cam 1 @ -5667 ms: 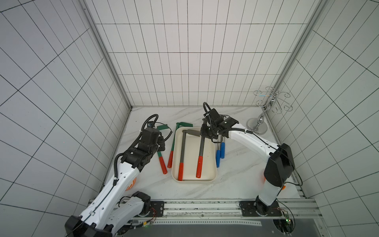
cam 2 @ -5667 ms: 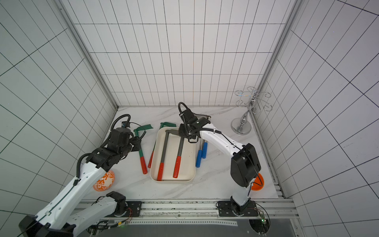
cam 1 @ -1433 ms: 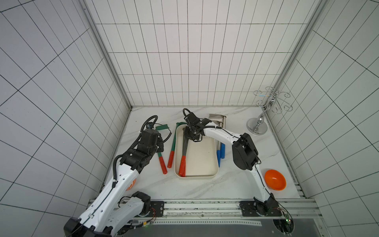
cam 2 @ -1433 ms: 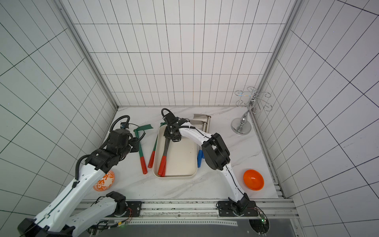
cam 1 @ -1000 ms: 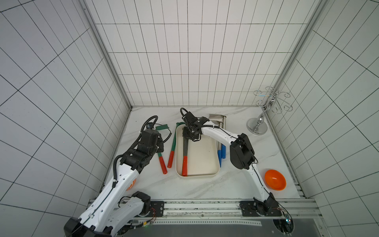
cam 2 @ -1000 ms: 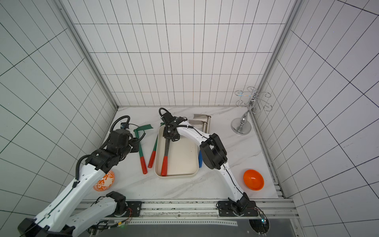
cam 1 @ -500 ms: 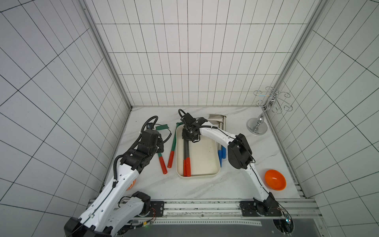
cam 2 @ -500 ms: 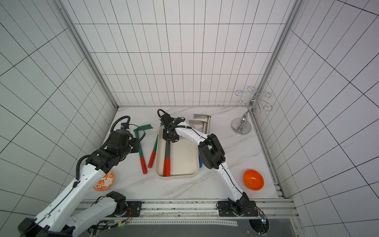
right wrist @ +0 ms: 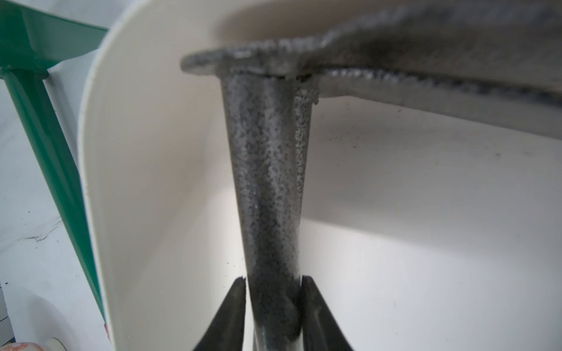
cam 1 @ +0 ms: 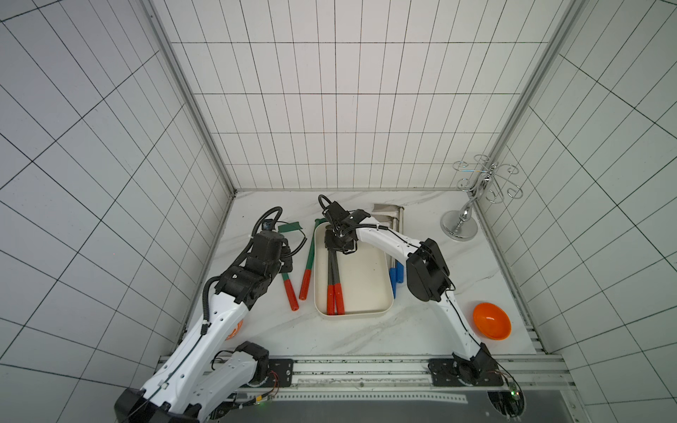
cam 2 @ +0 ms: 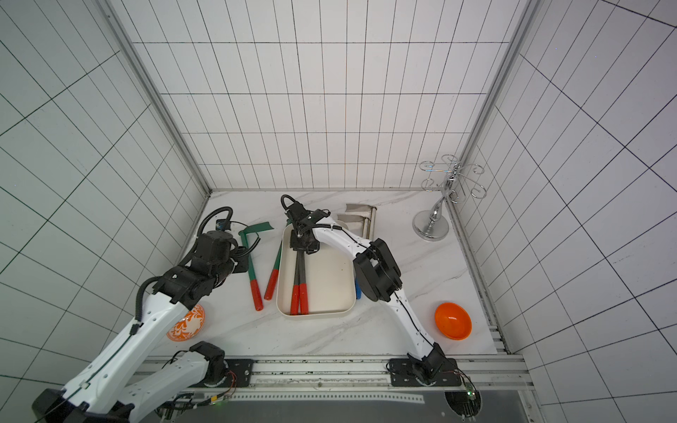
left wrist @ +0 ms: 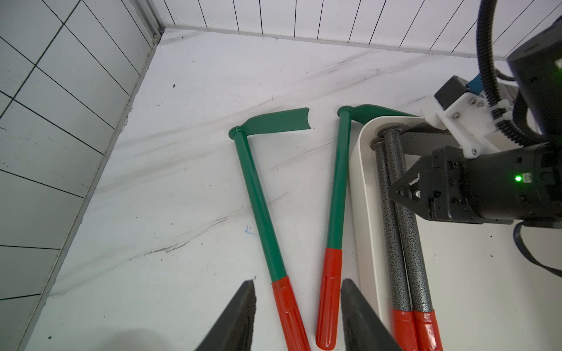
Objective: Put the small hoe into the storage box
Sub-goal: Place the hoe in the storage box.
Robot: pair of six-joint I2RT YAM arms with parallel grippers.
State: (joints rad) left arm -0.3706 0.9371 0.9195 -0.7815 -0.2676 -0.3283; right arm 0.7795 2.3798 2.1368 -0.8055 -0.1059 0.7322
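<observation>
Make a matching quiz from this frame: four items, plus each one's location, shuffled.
1. grey speckled metal hoes, red grips
2. green-shafted hoes, red grips
3. silver hoes, blue grips
4. orange round bowl

A. beside the cream plastic tray, toward the left gripper
B. alone, clear of the tray
C. inside the tray
D. beside the tray, opposite side

Pairs: 1-C, 2-A, 3-D, 4-B

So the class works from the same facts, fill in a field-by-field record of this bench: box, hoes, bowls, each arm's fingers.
Storage box: cream, holds two grey hoes side by side along one wall
Green hoes: two, on the table beside the box, left arm's side
Blue-handled hoes: two, along the box's opposite side
Bowls: orange bowl by the right arm's base; patterned bowl by the left arm
Left fingers: apart above the green hoes' red grips, empty
Right fingers: either side of one grey hoe's shaft; grip unclear
</observation>
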